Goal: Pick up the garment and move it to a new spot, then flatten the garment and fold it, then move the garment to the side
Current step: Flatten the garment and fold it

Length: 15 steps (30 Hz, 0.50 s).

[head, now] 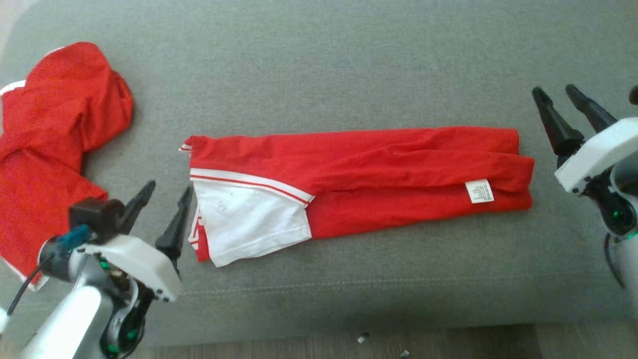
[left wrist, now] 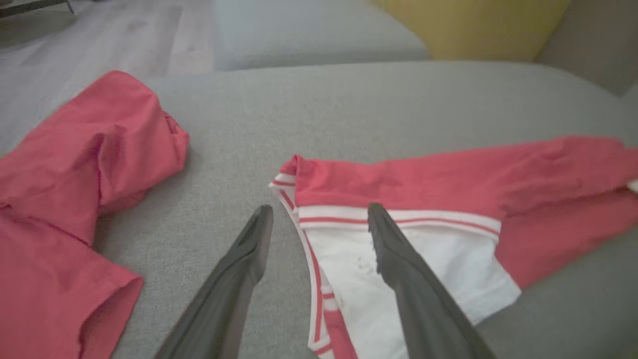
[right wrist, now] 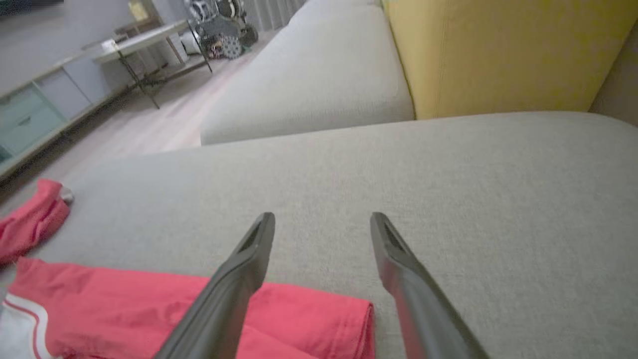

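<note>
Red garment (head: 398, 154) between the two open grippers, one near each end.

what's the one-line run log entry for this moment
garment: folded lengthwise on sofa | left hand: open, at white end | right hand: open, beyond red end

The folded garment (head: 379, 154) looks like soft matt cotton knit, red with a white sleeve panel, lightly creased. Its care label (head: 479, 191) could be thin cloth or papery stuff, can't tell. The other red garment (head: 50, 129) at the far left has a finer, dotted, mesh-like weave. The sofa cushion (head: 349, 65) is rough grey woven cloth, totally matt. The left gripper (head: 169, 188) has dark matt plastic fingers (head: 174, 229), a smooth white housing (head: 134, 262) with a slight sheen, and a silvery, metal-looking forearm (head: 70, 319). The floor (head: 473, 341) along the near edge looks like wood.
</note>
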Tool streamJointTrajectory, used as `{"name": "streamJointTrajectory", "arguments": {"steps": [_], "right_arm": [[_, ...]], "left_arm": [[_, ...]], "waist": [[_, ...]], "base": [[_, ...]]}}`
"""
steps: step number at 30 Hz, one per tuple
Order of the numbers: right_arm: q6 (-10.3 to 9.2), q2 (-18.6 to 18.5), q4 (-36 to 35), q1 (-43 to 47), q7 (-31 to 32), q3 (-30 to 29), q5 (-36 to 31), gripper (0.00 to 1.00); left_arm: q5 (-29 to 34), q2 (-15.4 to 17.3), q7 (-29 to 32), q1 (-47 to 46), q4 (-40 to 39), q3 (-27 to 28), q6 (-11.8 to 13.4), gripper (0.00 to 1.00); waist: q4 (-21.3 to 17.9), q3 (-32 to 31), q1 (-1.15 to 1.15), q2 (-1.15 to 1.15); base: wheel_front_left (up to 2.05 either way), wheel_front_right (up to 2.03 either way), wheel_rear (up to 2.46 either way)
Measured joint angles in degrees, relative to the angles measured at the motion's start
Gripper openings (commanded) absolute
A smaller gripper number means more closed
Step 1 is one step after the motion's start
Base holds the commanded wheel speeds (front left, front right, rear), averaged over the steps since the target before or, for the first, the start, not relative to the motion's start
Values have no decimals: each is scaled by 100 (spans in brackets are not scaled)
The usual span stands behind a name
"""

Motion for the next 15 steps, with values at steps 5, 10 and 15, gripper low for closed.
{"name": "streamJointTrajectory", "arguments": {"steps": [5,10,15], "right_arm": [[0,528,-572,462,-475,-675,-171,100],[0,1101,-1199,962,-1003,-1246,-575,100],[0,1538,-1515,1415,-1444,-1667,-998,100]], "left_arm": [[-256,-570,-847,-17,90,346,187,100],[-413,-1118,-1459,-24,146,704,263,100],[-29,-1735,-1507,21,-38,1312,174,100]], "waist": [[136,-106,0,0],[319,-202,0,0],[442,-275,0,0]], "base": [[0,0,0],[0,0,0],[0,0,0]]}}
